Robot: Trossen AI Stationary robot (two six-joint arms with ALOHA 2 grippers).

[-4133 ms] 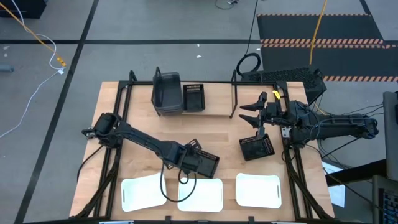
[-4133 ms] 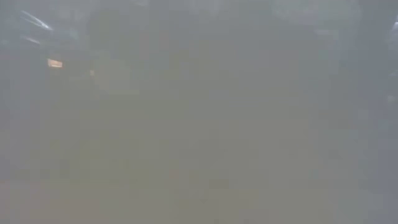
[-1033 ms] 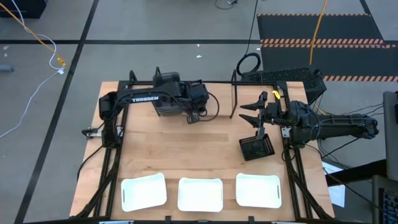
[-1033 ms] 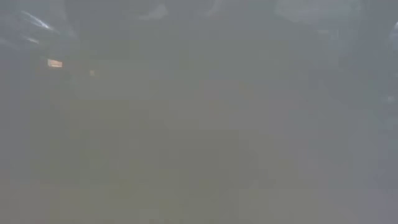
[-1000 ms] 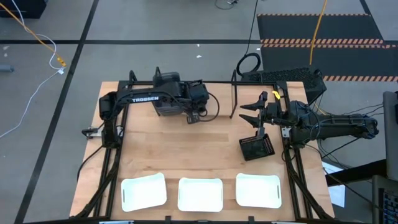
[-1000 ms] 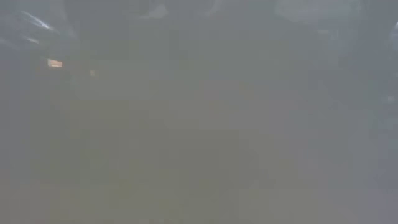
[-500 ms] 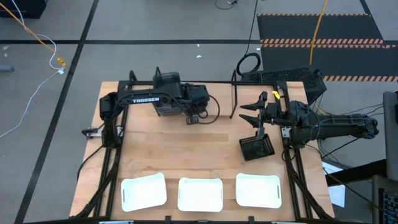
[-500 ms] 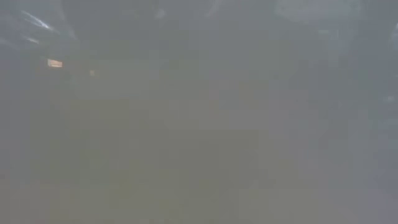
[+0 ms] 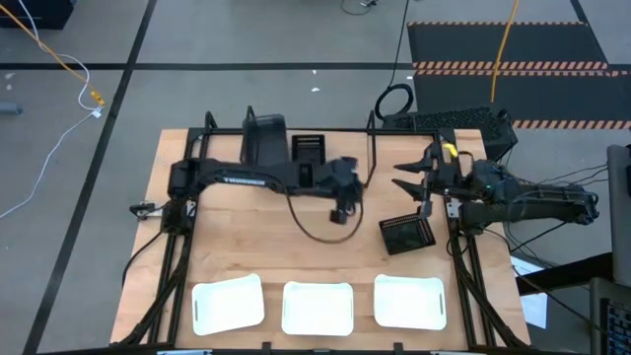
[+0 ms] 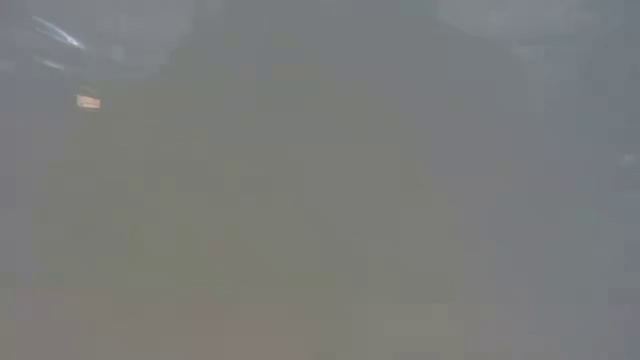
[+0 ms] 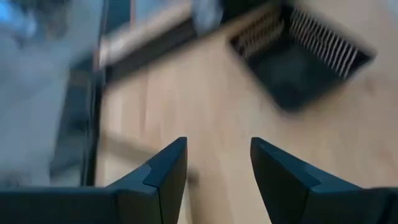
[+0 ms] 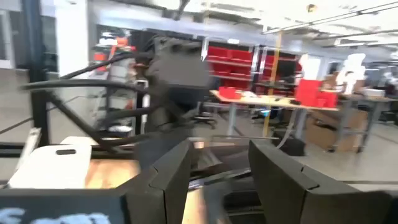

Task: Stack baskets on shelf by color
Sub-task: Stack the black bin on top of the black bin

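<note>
**Baskets on shelf, one mesh bin loose**

Your left gripper (image 9: 345, 197) hangs released, empty, beside the shelf (image 9: 335, 173) — grey basket (image 9: 264, 143) and mesh basket (image 9: 308, 150) sit there. Right gripper (image 9: 409, 177) is spread above another mesh basket (image 9: 407, 234). White baskets (image 9: 317, 306) are empty.

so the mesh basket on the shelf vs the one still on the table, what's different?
The shelf mesh basket sits square to the shelf, beside the dark grey basket; the table mesh basket lies skewed on bare wood, alone. The shelf one is placed; the table one waits below the right gripper. Both are small, black and slatted.
</note>
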